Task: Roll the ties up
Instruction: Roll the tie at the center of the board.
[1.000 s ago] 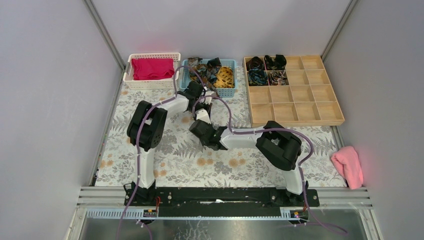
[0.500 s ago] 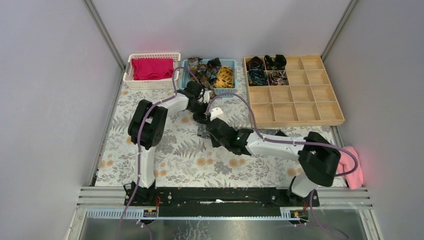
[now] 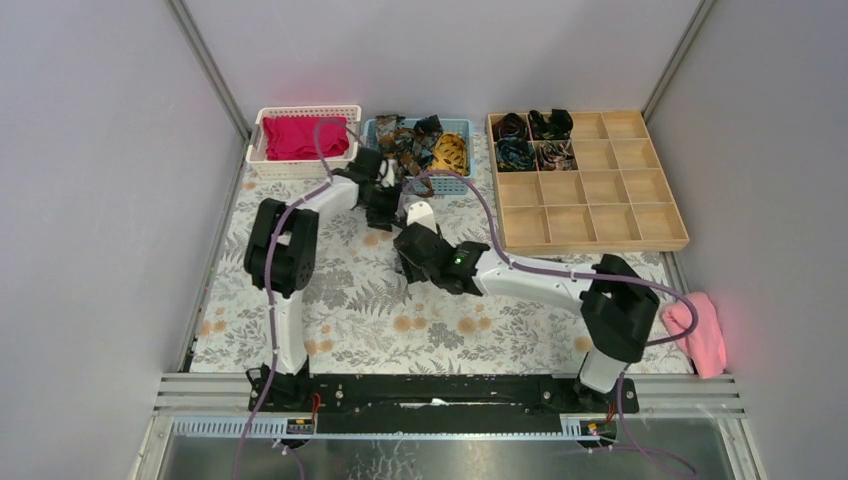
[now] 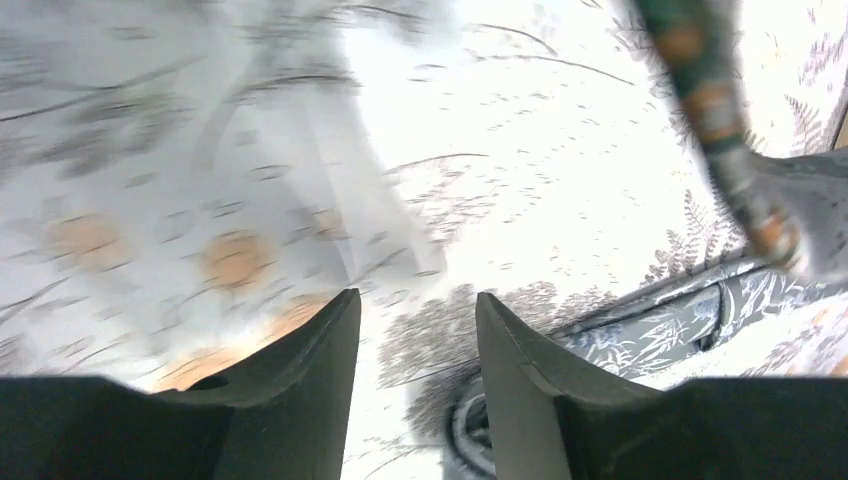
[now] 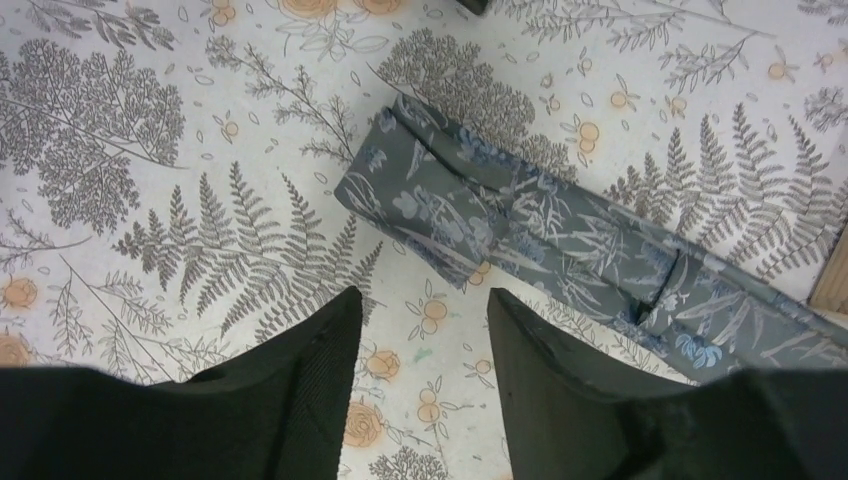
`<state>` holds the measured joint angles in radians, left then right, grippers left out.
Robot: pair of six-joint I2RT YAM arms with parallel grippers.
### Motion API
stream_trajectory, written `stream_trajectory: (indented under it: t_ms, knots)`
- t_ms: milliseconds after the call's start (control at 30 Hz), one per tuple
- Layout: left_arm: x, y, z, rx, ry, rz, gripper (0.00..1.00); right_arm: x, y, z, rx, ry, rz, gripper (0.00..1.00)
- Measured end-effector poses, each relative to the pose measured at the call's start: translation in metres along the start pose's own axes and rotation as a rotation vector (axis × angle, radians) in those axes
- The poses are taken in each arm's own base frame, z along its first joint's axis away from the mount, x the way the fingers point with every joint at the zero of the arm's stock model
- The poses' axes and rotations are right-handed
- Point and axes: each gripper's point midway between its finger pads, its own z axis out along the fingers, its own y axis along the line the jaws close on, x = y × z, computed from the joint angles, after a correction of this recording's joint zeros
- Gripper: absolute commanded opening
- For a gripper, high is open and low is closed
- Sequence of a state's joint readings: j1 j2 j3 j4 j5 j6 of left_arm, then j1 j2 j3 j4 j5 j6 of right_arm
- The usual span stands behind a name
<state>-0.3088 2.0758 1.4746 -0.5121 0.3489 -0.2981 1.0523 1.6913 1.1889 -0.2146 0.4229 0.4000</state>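
Note:
A grey-blue flower-patterned tie [image 5: 560, 235] lies partly folded on the tablecloth, just ahead of my right gripper [image 5: 422, 300], which is open and empty above the cloth. My left gripper [image 4: 415, 300] is open too, with nothing between its fingers; this view is motion-blurred. The same grey tie [image 4: 680, 320] shows at its lower right, and a teal-and-orange tie [image 4: 705, 95] crosses its upper right corner. From above, the left gripper [image 3: 380, 205] sits in front of the blue basket [image 3: 462, 184] of loose ties [image 3: 425, 145], and the right gripper [image 3: 412, 250] is just below it.
A wooden compartment tray [image 3: 600, 210] at the back right holds several rolled ties [image 3: 530, 140] in its left cells. A white basket [image 3: 255, 150] with magenta cloth [image 3: 300, 137] stands at the back left. A pink cloth [image 3: 697, 330] lies at the right edge.
Both grippers have gone from shut to open. The left gripper has moved back and left toward the baskets. The right arm has risen, with the grey tie just ahead of its gripper.

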Motion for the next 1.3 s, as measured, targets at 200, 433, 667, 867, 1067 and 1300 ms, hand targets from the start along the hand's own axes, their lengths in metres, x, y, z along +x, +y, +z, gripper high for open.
stream_trajectory:
  t_ms: [200,433,667,867,1067,1300]
  knots:
    - [-0.017,0.04,-0.068,-0.044,-0.209,-0.189,0.57,-0.016,0.015,0.019,0.069,0.039,-0.011,0.68]
    - [-0.035,0.029,-0.159,-0.051,-0.531,-0.223,0.57,-0.023,0.058,0.059,0.168,0.106,-0.019,0.74]
    - [-0.036,0.044,-0.172,-0.09,-0.608,-0.26,0.49,-0.002,0.046,0.07,0.327,0.179,-0.034,0.72]
    - [-0.029,0.054,-0.162,-0.089,-0.604,-0.286,0.46,0.002,0.033,0.073,0.442,0.198,-0.056,0.73]
    - [-0.028,0.066,-0.153,-0.1,-0.589,-0.307,0.42,0.026,0.019,0.081,0.514,0.254,-0.105,0.73]
    - [-0.03,0.074,-0.153,-0.111,-0.595,-0.321,0.4,0.03,0.01,0.085,0.55,0.254,-0.113,0.73]
